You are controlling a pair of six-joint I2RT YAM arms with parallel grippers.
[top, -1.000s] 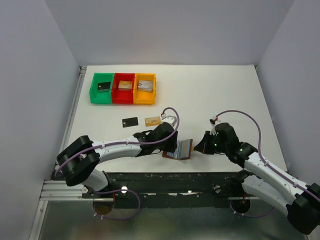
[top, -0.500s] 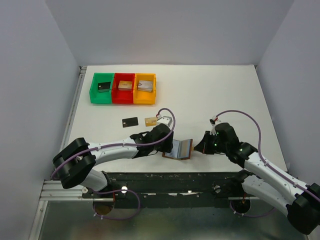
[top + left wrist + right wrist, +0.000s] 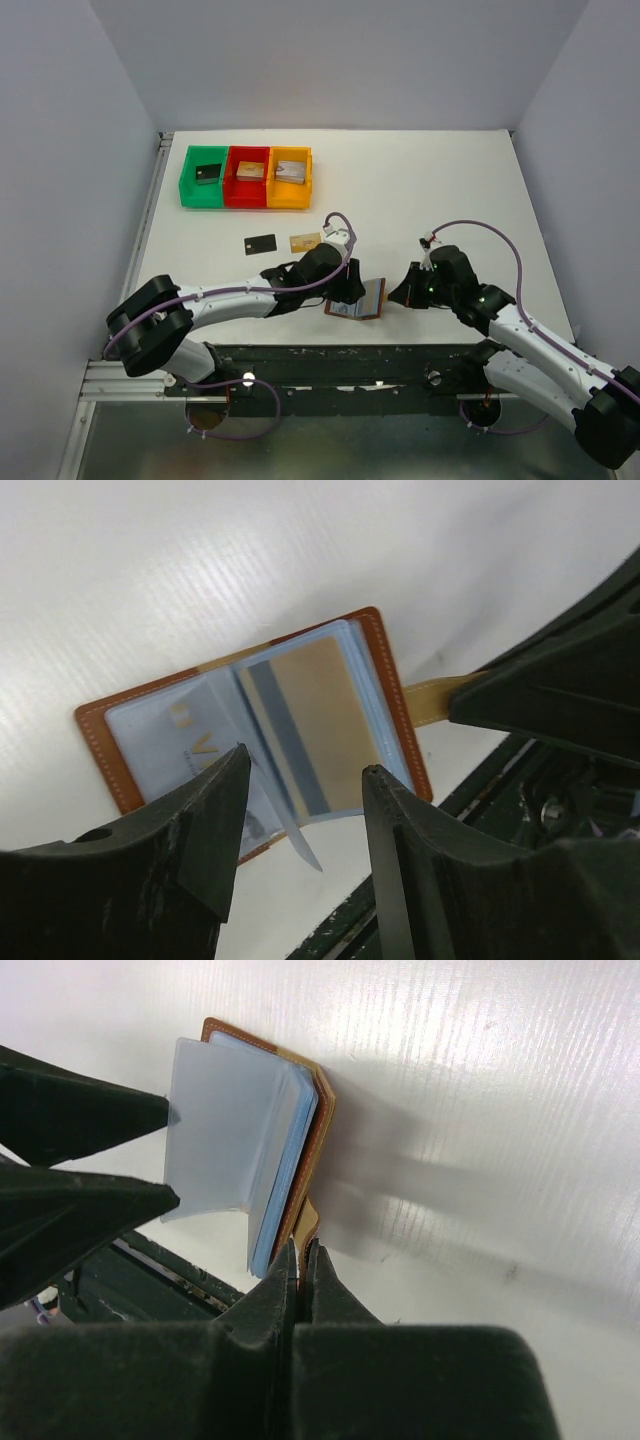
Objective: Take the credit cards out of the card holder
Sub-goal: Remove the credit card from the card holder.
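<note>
Top: card holder (image 3: pixel 370 298) at 6 o'clock of table (image 3: pixel 450 190), half hidden by left gripper (image 3: pixel 350 287); row of bins (image 3: pixel 247 204) at 10 o'clock, one block (image 3: pixel 249 171) each; black card (image 3: pixel 260 244) and loose gold card (image 3: pixel 304 241) unmoved; left gripper nearer holder than before | Left wrist: jaws apart over pocketed gold card (image 3: pixel 322 715) | Right wrist: right gripper (image 3: pixel 302 1252) pinched together on tab strap (image 3: pixel 308 1222)

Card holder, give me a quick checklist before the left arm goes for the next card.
1. Card holder lying open, inside up: ok.
2. Right pincer shut on the strap: ok.
3. Left pincer open over the holder: ok.
4. Pocketed gold card in plain sight below it: ok.
5. That card's edge free of the loose sleeve: cannot tell.
6. Black card and loose gold card lie away from the holder: ok.
</note>
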